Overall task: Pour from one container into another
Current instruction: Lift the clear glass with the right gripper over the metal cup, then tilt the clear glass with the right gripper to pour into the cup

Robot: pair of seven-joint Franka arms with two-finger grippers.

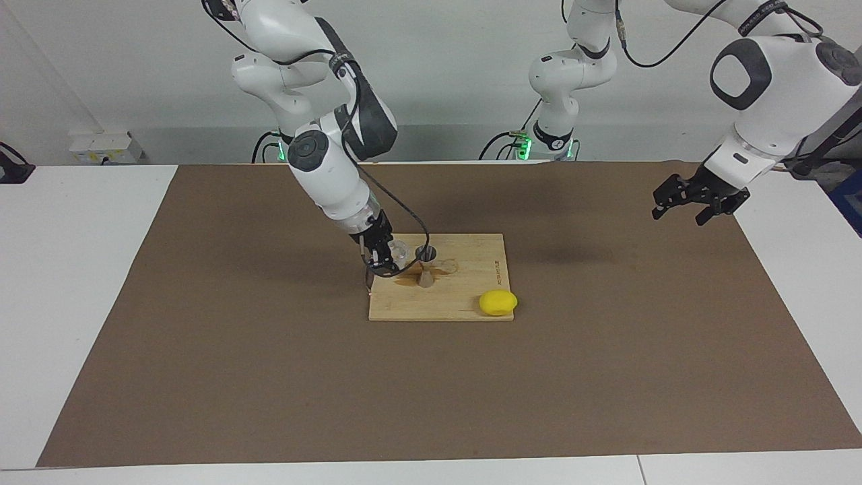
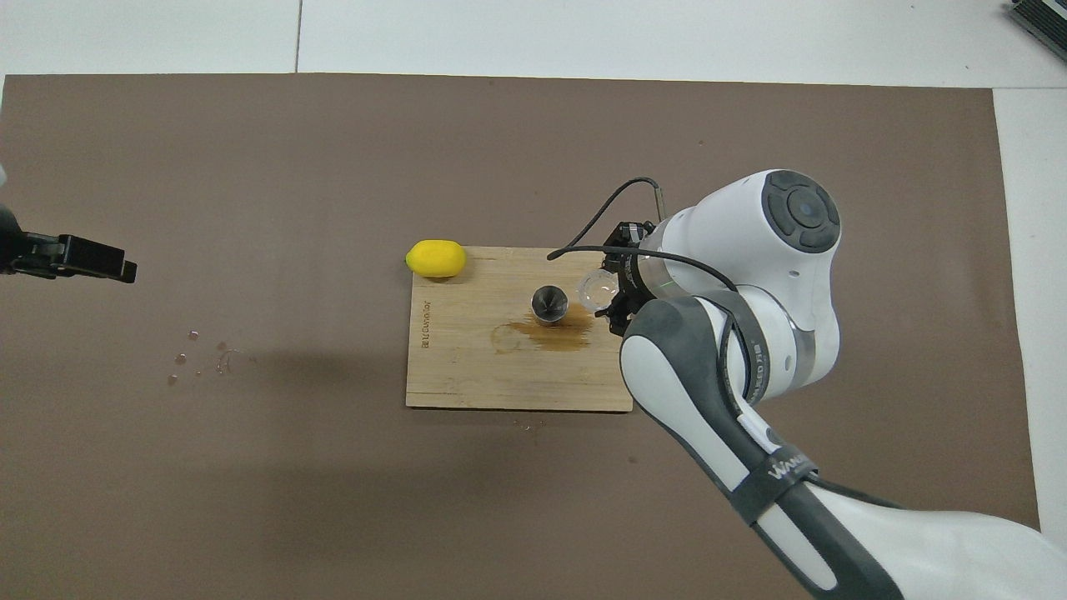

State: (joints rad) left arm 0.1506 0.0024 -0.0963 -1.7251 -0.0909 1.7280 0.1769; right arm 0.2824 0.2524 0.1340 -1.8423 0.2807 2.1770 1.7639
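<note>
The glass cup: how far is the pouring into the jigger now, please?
Done: the right gripper is shut on the glass cup and has it raised beside the jigger, which stands upright on the wooden board. In hand: the cup is still short of the jigger's mouth; whether liquid is flowing cannot be seen. A brown wet stain lies around the jigger. Left: pouring and setting the cup down. The left gripper is open and moving.

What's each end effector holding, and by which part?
Right end effector grips the glass cup by its side wall, beside the jigger. Left end effector holds nothing.
</note>
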